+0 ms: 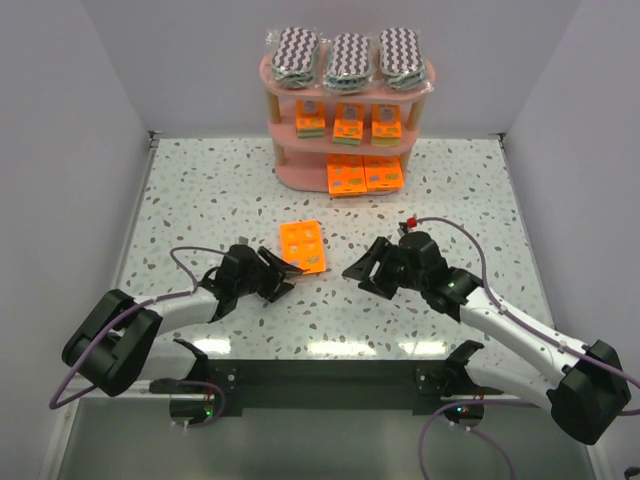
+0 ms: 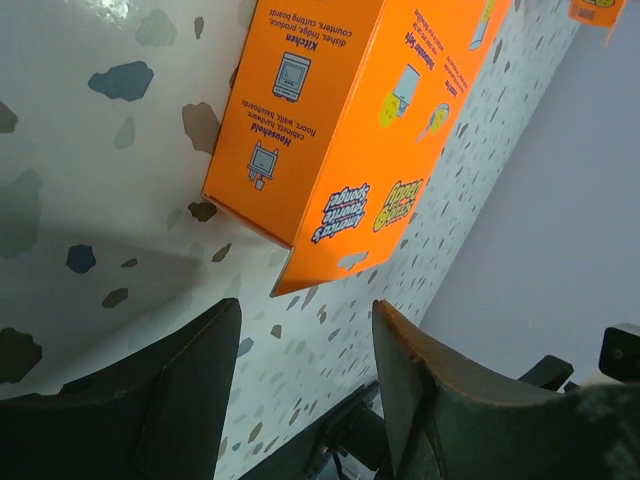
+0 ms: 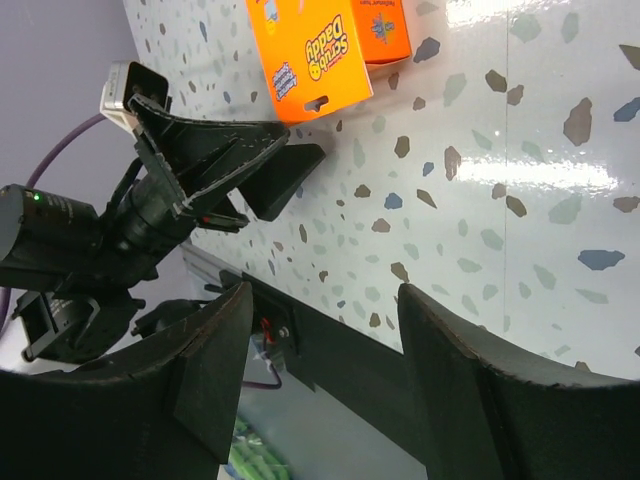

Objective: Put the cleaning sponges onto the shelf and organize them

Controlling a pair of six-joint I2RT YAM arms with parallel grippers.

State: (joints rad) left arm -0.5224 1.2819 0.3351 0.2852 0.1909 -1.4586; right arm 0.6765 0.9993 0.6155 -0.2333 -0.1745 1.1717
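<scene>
Lying flat at frame centre, one orange sponge packet (image 1: pixel 302 245) waits on the speckled table (image 1: pixel 200 200), well below the stocked pink shelf (image 1: pixel 300 178) at top. The left gripper (image 1: pixel 287 272) and right gripper (image 1: pixel 352 272) flank its lower edge, jaws spread and empty. Likely step: fetching it. Next, the left gripper must straddle an edge and close.

White-linked arms (image 1: pixel 510 335), bulky black joints (image 1: pixel 110 345), thin purple cables (image 1: pixel 452 223), red connector (image 1: pixel 409 220)
</scene>
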